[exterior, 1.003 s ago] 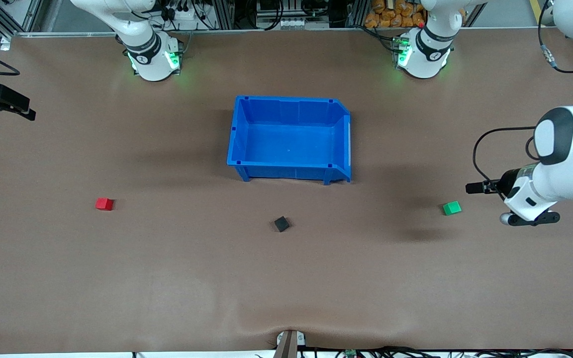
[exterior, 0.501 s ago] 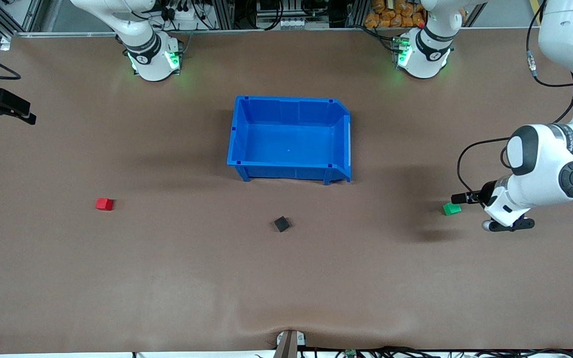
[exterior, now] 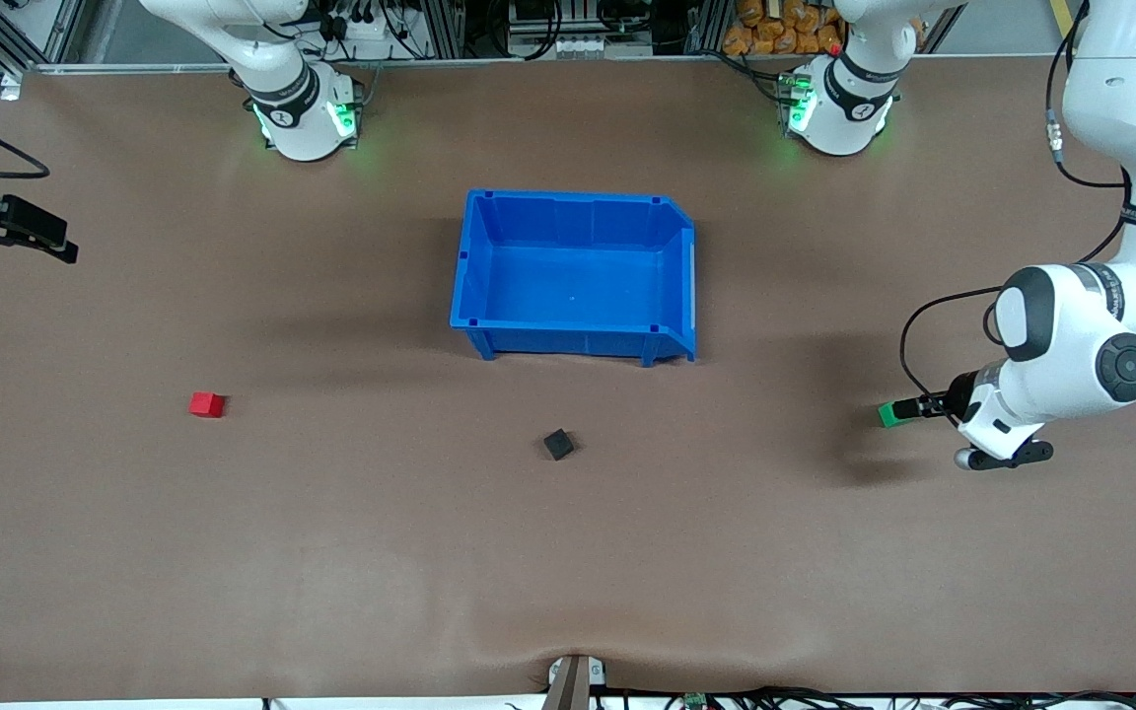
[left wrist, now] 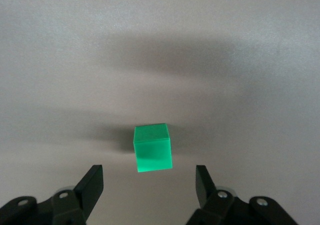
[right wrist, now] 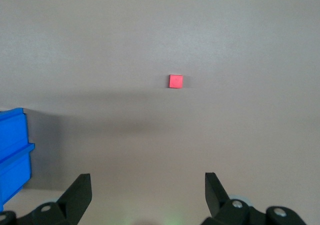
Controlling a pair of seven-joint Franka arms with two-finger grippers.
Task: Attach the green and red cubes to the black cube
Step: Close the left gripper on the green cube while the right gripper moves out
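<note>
left end effector [left wrist: 149, 177] spread, low at green cube [left wrist: 152, 147], which sat on the bench [exterior: 568, 552] at the left arm's end, ahead between its fingers, unpinched | right end effector [right wrist: 147, 185] spread, waiting, red cube [right wrist: 175, 81] well apart | black cube [exterior: 557, 444] mid-bench, nearer camera than blue bin [exterior: 474, 256]

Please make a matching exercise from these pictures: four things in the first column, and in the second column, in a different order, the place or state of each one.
Things:
1. green cube
2. red cube
3. black cube
4. blue bin

Places or states:
a. toward the right arm's end of the table, alone
b. nearest of all to the robots' bases
c. between the open fingers of the left gripper
d. just nearer to the front camera than the bin

Pairs: 1-c, 2-a, 3-d, 4-b
</note>
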